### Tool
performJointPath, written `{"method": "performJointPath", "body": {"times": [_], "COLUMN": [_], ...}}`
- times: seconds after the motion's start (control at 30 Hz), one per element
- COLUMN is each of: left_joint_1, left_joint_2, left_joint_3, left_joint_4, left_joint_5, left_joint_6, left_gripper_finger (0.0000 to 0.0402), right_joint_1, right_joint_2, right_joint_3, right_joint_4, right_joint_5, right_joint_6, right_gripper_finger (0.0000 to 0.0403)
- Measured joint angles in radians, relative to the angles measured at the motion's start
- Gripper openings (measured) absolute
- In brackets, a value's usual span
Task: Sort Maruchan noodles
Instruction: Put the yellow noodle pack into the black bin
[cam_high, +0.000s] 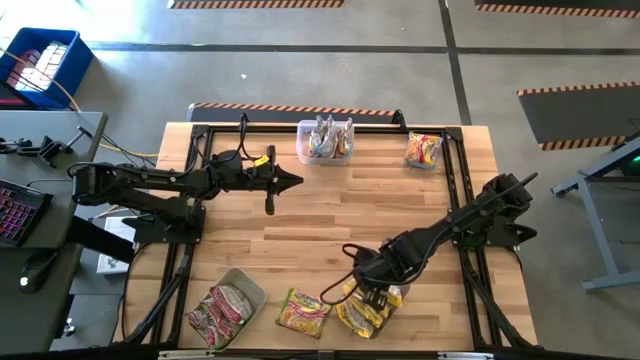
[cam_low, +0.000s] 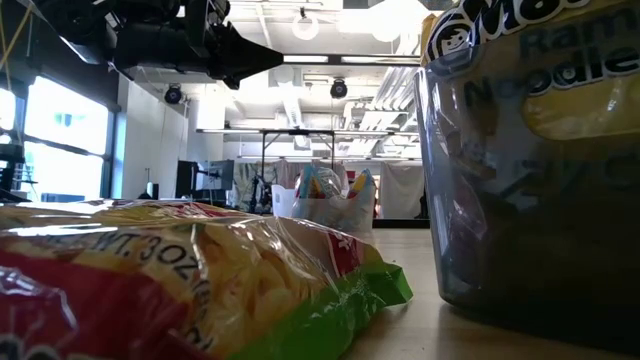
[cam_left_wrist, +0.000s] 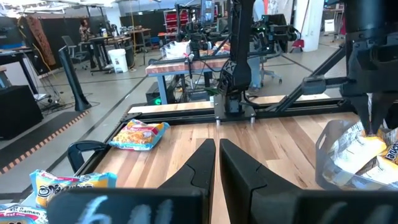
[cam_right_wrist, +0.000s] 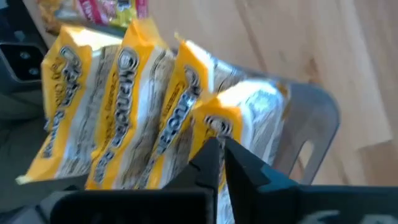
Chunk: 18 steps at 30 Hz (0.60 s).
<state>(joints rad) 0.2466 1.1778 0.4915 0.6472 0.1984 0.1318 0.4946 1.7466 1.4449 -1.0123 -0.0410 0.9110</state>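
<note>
Packets of Maruchan noodles sit at several stations on the table (cam_high: 300, 215). At far left, the left gripper (cam_high: 290, 181) waits above bare wood with its fingers pressed together, empty; a tub of pink-red packets (cam_high: 222, 310) lies near the front edge, well apart from it. A tub of greenish-silver packets (cam_high: 325, 140) stands beyond that gripper, by the far edge. A loose packet (cam_high: 303, 311) lies flat between the front tubs. Further right, the right gripper (cam_right_wrist: 219, 163) is directly over the tub of yellow packets (cam_right_wrist: 130, 118), fingers together at the packets' upper edges; whether a wrapper edge is pinched cannot be determined. Risk: lifting with a snagged wrapper could drag a sorted packet out or tip the tub. One more loose packet (cam_high: 423, 149) lies far beyond this gripper.
</note>
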Motion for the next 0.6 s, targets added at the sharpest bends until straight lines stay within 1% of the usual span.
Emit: {"method": "performJointPath", "body": {"times": [0.03,0.1,0.23,0.47,0.6], "left_joint_1": [0.000,0.000,0.000,0.000,0.000], "left_joint_2": [0.000,0.000,0.000,0.000,0.000], "left_joint_3": [0.000,0.000,0.000,0.000,0.000], "left_joint_4": [0.000,0.000,0.000,-0.001,-0.007], "left_joint_5": [0.000,0.000,0.000,0.000,0.000], "left_joint_6": [-0.001,-0.008,-0.008,-0.007,-0.007], "left_gripper_finger": [0.0015,0.0015,0.0015,0.0015,0.0015], "right_joint_1": [-0.002,-0.009,-0.026,-0.059,-0.070], "right_joint_2": [0.000,0.000,0.000,0.000,0.000], "right_joint_3": [-0.004,-0.010,-0.035,-0.077,-0.088], "right_joint_4": [0.002,0.001,0.021,0.082,0.090], "right_joint_5": [0.014,0.030,0.041,0.048,0.053], "right_joint_6": [-0.012,-0.025,-0.060,-0.113,-0.133], "right_gripper_finger": [0.0008,0.0019,0.0028,0.0003,0.0004]}}
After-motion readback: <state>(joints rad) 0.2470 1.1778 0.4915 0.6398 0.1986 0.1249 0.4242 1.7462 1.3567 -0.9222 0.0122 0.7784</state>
